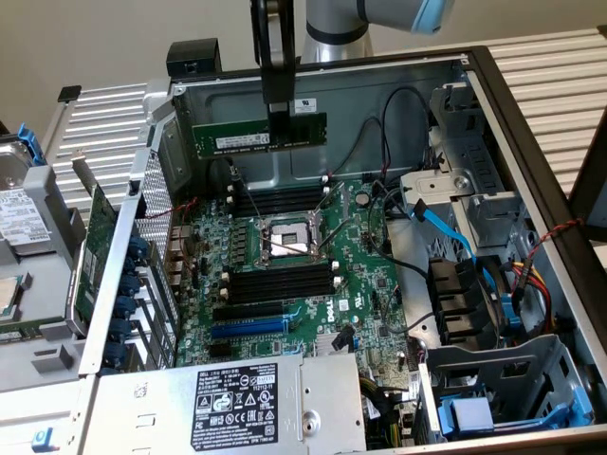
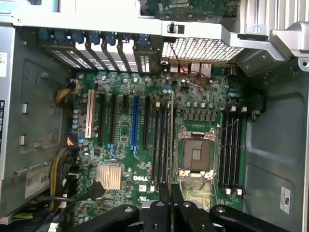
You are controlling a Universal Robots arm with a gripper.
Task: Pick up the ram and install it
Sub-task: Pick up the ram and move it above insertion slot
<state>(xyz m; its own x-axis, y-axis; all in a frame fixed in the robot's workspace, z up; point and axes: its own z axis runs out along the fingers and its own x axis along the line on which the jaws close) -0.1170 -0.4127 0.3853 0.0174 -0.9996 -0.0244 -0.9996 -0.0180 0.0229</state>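
Note:
The ram (image 1: pixel 232 137) is a long green stick with a white label. It hangs level in the air above the open computer case, near the back wall. My gripper (image 1: pixel 278 128) comes down from above and is shut on the stick's middle. In the wrist view the ram (image 2: pixel 172 135) shows edge-on as a thin strip running out from my gripper (image 2: pixel 171 195), over the motherboard. Black memory slots (image 1: pixel 280 201) lie behind the processor socket (image 1: pixel 289 237), and more slots (image 1: pixel 280 282) lie in front of it. In the wrist view the ram's edge lines up over the slots (image 2: pixel 161 145) beside the socket (image 2: pixel 195 154).
A power supply (image 1: pixel 237 398) covers the case's front. A blue cable (image 1: pixel 446 227) and a drive cage (image 1: pixel 503 398) sit at the exterior view's right. A green expansion card (image 1: pixel 95 246) lies outside the case at the left. Blue card clips (image 2: pixel 91 41) line one case wall.

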